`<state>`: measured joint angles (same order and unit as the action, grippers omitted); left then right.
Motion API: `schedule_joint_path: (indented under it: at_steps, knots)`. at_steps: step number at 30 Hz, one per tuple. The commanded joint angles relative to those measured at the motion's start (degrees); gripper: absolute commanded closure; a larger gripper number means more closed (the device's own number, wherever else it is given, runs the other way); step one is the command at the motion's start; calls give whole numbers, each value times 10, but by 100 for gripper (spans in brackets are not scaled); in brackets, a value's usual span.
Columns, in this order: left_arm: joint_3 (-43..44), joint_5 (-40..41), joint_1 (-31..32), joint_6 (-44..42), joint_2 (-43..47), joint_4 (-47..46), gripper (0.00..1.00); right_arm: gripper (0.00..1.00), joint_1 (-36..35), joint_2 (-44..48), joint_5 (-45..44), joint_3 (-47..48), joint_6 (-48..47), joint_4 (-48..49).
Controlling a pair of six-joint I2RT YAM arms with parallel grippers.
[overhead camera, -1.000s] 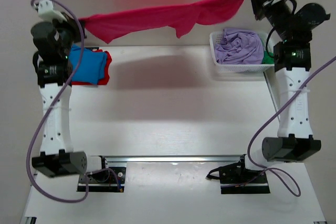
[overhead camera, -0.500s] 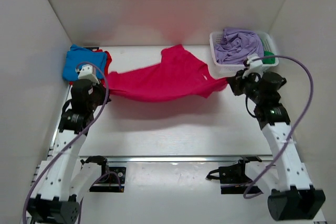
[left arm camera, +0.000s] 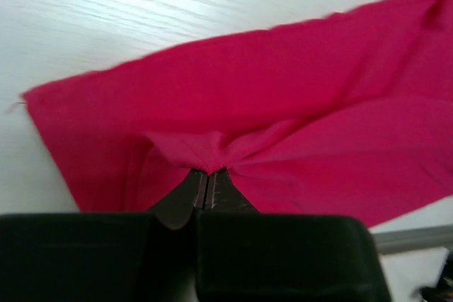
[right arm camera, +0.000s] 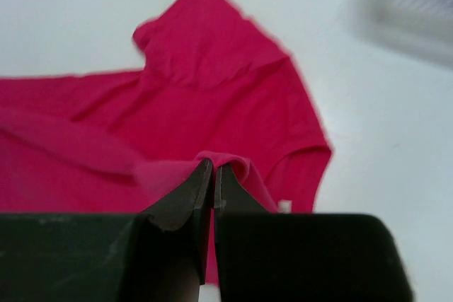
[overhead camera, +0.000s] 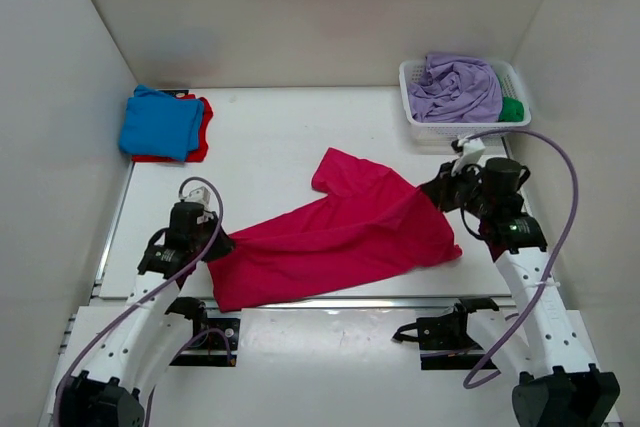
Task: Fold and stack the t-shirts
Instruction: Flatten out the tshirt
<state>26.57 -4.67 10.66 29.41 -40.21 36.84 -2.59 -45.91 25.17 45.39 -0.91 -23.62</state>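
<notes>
1. The white table fills the space between the pale side walls, with both arm bases at its near edge
2. The crimson-pink t-shirt lies spread low over the near middle of the table, slanting from the left gripper up to the right gripper; one sleeve sticks out toward the far side, and most of the cloth looks flat on the surface with a few soft creases
3. The white latticed basket sits in the far right corner, well apart from the spread shirt; in the right wrist view it is only a blur at the upper right
4. The lavender t-shirt is heaped in the basket, filling most of it
5. The bright blue t-shirt lies folded in the far left corner, on top of the red one
6. The red t-shirt shows only as an edge along the right and near sides of the blue one
7. The green t-shirt peeks out at the right end of the basket, beside the lavender one
8. The left gripper has its fingers pressed together on a puckered pinch of the crimson-pink cloth at the shirt's near left end
9. The right gripper is likewise closed, nipping a small raised fold of the same shirt at its right edge
</notes>
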Motion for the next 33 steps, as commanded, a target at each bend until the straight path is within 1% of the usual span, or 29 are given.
schedule_joint_path:
  at_steps: [1, 5, 7, 8, 9, 10, 11, 12, 13, 14, 15, 16, 17, 18, 19, 20, 21, 22, 23, 24, 25, 27, 28, 29, 30, 31, 33]
  knots:
    - [1, -30, 24, 64, 38, -13, 100, 99, -26, 3, -10, -24, 35, -2]
    - [-10, -32, 34, 73, 58, -21, 100, 100, -32, -20, 6, -53, 45, 33]
    - [5, -32, 18, 65, 40, -64, 100, 100, -27, -53, 27, -45, 50, 68]
    - [24, -24, 15, 59, 25, -77, 100, 100, -29, -89, 33, -30, 44, 84]
    - [49, -16, -2, 46, -6, -105, 100, 100, -42, -132, 24, 9, 34, 107]
    - [65, -17, -24, 25, -24, -133, 100, 100, -48, -153, 16, 28, 26, 117]
    - [110, -25, -47, 15, -76, -139, 100, 100, -55, -202, 0, 76, 14, 130]
    - [177, -31, -59, -9, -137, -142, 100, 100, -60, -254, -6, 133, -2, 135]
    - [255, -34, -76, -29, -171, -129, 100, 100, -58, -277, -4, 201, -8, 139]
    - [292, -33, -83, -39, -231, -117, 100, 100, -58, -323, -4, 235, -7, 144]
    - [363, -26, -88, -53, -283, -115, 100, 100, -57, -362, -4, 301, -11, 147]
    - [431, -26, -98, -58, -331, -117, 100, 100, -62, -380, -7, 372, -19, 143]
    - [462, -42, -106, -56, -350, -121, 100, 100, -60, -420, -16, 415, -23, 133]
    - [519, -47, -105, -52, -389, -128, 100, 100, -65, -462, -24, 505, -35, 112]
    - [592, -48, -130, -45, -420, -128, 100, 100, -62, -500, -33, 600, -44, 84]
    - [656, -50, -138, -49, -455, -120, 100, 100, -66, -519, -38, 698, -51, 54]
    - [688, -49, -141, -47, -468, -116, 100, 100, -72, -558, -47, 747, -56, 36]
    - [744, -47, -146, -45, -489, -110, 100, 100, -73, -593, -50, 844, -65, -2]
    - [768, -55, -157, -44, -496, -111, 100, 100, -71, -615, -56, 895, -68, -19]
    - [809, -67, -164, -42, -511, -112, 100, 100, -71, -647, -61, 985, -74, -57]
    - [848, -68, -164, -41, -520, -117, 100, 100, -72, -666, -61, 1047, -75, -74]
    - [895, -79, -166, -42, -535, -120, 100, 100, -67, -642, -53, 1011, -70, -57]
    - [913, -82, -174, -47, -537, -116, 100, 100, -62, -608, -52, 955, -69, -30]
    - [907, -81, -171, -47, -534, -117, 100, 100, -63, -593, -55, 894, -73, 0]
    - [900, -77, -172, -49, -529, -121, 100, 100, -61, -561, -57, 861, -71, 14]
    - [862, -71, -171, -52, -510, -138, 100, 99, -57, -533, -51, 805, -68, 40]
    - [721, -55, -171, -53, -443, -179, 100, 100, -51, -501, -47, 710, -63, 67]
